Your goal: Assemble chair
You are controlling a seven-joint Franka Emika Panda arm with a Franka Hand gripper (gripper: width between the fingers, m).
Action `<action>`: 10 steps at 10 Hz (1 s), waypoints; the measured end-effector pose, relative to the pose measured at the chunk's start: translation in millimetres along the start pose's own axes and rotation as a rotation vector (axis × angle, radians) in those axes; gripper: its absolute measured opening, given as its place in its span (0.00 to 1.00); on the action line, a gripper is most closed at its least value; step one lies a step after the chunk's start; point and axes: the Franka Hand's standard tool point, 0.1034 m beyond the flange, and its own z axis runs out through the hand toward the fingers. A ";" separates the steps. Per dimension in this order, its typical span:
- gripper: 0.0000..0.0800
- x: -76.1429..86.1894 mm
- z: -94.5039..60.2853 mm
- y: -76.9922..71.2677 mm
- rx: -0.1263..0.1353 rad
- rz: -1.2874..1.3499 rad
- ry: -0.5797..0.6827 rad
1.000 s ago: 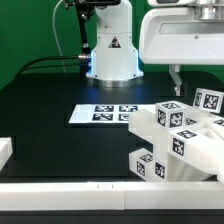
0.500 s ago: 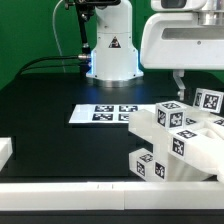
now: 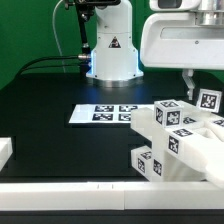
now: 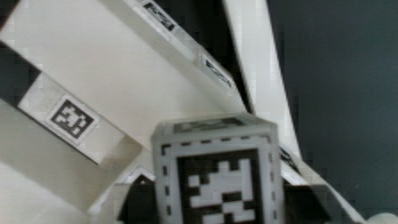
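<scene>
The chair parts (image 3: 175,140) lie heaped at the exterior view's right: white blocks and panels with black-and-white tags. One tagged piece (image 3: 208,100) stands up at the heap's far right. My gripper (image 3: 188,80) hangs under its big white housing, down at that piece. In the wrist view a tagged block end (image 4: 214,165) sits between the gripper's (image 4: 217,205) fingers (image 4: 139,195), and the jaws are closed on it. Behind it run long flat white panels (image 4: 125,90) with small tags.
The marker board (image 3: 100,114) lies flat mid-table, left of the heap. The robot base (image 3: 110,55) stands at the back. A plain white edge block (image 3: 5,150) sits at the exterior view's left, and a white rail (image 3: 70,195) runs along the front edge.
My gripper has closed on the upright tagged piece. The chair parts have shifted slightly.
</scene>
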 end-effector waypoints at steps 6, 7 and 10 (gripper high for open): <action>0.36 3.6 0.9 1.2 0.076 0.624 -0.041; 0.36 4.8 0.8 1.6 0.087 0.690 -0.048; 0.36 7.2 1.2 2.6 0.107 0.887 -0.058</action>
